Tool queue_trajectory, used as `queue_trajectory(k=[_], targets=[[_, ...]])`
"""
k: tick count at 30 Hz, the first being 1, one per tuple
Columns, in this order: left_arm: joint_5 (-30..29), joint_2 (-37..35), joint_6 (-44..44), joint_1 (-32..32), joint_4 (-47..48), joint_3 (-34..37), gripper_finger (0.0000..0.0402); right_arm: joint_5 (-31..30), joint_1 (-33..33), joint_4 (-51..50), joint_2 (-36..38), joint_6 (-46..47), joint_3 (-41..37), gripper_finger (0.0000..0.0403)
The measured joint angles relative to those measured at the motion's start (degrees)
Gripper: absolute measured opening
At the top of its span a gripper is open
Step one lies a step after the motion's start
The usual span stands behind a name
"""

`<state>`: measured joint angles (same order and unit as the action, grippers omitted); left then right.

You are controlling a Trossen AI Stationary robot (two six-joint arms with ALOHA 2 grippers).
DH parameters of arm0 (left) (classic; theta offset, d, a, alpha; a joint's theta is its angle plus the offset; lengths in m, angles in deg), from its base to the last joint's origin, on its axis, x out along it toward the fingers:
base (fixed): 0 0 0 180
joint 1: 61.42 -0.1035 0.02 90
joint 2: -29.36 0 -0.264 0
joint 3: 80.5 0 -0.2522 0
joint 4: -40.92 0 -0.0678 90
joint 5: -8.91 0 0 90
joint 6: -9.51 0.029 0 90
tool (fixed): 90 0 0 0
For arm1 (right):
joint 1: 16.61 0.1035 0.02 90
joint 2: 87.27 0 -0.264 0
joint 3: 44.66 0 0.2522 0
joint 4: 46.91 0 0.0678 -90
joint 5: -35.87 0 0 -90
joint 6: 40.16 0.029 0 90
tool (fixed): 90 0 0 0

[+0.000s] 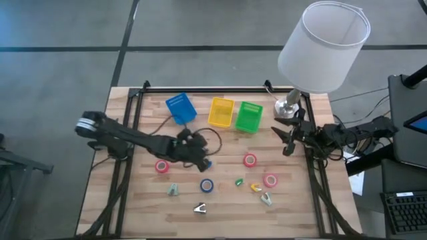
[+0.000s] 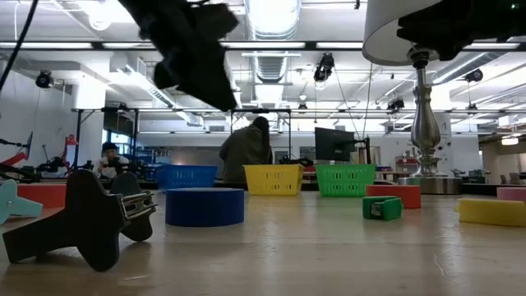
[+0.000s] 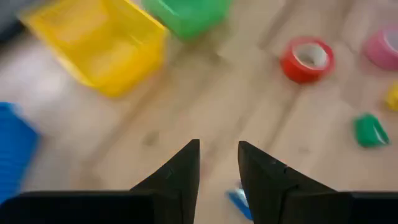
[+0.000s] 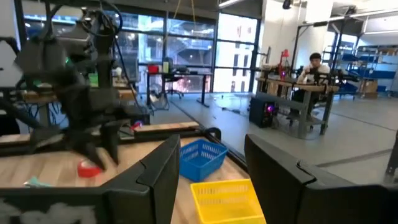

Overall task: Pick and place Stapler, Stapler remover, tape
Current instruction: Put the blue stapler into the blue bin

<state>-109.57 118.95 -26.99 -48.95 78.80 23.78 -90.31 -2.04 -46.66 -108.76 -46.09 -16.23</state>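
Three pink-red tape rolls lie flat on the table [image 1: 162, 167], [image 1: 249, 160], [image 1: 270, 180], and a blue roll [image 1: 207, 185] lies nearer the front. Small stapler removers [image 1: 173, 190], [image 1: 200, 209], [image 1: 267, 199] and a green [image 1: 239, 181] and a yellow piece [image 1: 255, 188] rest near them. My left gripper [image 1: 200, 159] [image 3: 219, 149] hangs open above the table's middle, raised in the low view [image 2: 193, 53]. A small blue object [image 1: 208, 164] [image 3: 239, 199] shows just below its fingers. My right gripper [image 1: 287, 137] [image 4: 211, 165] waits open at the table's right edge.
A blue bin [image 1: 181, 108], a yellow bin [image 1: 221, 112] and a green bin [image 1: 249, 117] stand in a row at the far side. A lamp with a white shade [image 1: 323, 47] stands at the far right corner. People sit and stand in the room behind [image 2: 246, 152].
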Motion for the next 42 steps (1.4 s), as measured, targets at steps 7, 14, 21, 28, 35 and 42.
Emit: queue_trajectory(k=[7,14,21,28,35,42], targets=[[9.68,8.99,-0.17,-0.04,1.52,-5.40,0.0113,-0.01,0.00,-0.61,0.10,-1.71,1.34,0.0176],[13.77,14.37,-2.34,0.01,2.20,-5.37,0.0122,-1.67,0.02,-0.41,-0.02,-5.86,4.52,0.0177],[14.08,15.20,-4.05,-0.10,2.79,-5.30,0.0191,-1.97,0.02,-0.50,-0.07,-10.48,5.66,0.0176],[13.62,16.43,-7.10,-0.02,2.90,-5.26,0.0231,-1.97,0.02,-0.41,0.00,-15.16,6.61,0.0171],[10.41,17.76,-7.55,-0.04,2.95,-5.06,0.0223,-1.97,0.02,-0.29,-0.07,-16.81,7.09,0.0171],[10.37,17.83,-8.74,-0.02,2.80,-4.25,0.0182,-1.95,0.00,-0.05,0.00,-19.69,7.38,0.0171]])
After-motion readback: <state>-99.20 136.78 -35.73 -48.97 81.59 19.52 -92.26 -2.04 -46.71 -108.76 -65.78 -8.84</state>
